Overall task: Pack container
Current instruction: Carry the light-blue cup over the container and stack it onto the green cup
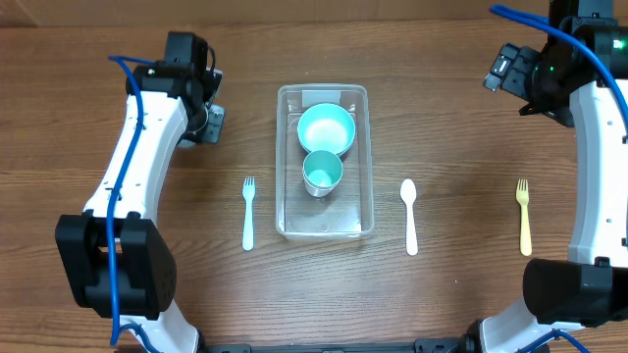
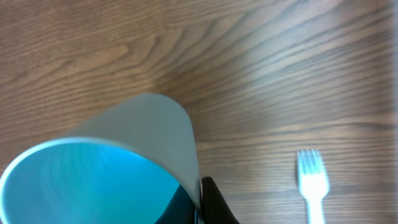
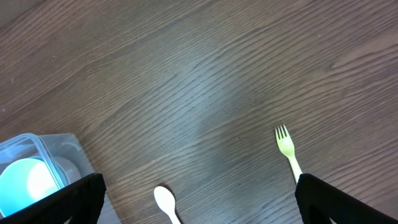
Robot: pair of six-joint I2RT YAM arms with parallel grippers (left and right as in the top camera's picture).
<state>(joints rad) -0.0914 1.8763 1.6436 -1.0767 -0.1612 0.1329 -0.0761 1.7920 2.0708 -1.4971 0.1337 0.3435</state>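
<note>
The clear rectangular container (image 1: 324, 221) stands at the table's middle and holds a light-blue bowl (image 1: 325, 128) and a teal cup (image 1: 321, 173). My left gripper (image 1: 209, 123) is left of the container. In the left wrist view it (image 2: 202, 199) is shut on the wall of another cup (image 2: 124, 143), pale outside and teal inside, held above the table. My right gripper (image 1: 510, 74) is open and empty at the far right; its fingers (image 3: 199, 199) frame the wood. The container's corner (image 3: 62, 152) shows in the right wrist view.
A light-blue fork (image 1: 248, 211) lies left of the container and shows in the left wrist view (image 2: 313, 180). A white spoon (image 1: 409, 216) lies to its right. A yellow fork (image 1: 524, 216) lies farther right. The right wrist view shows the spoon (image 3: 165, 200) and yellow fork (image 3: 286, 146).
</note>
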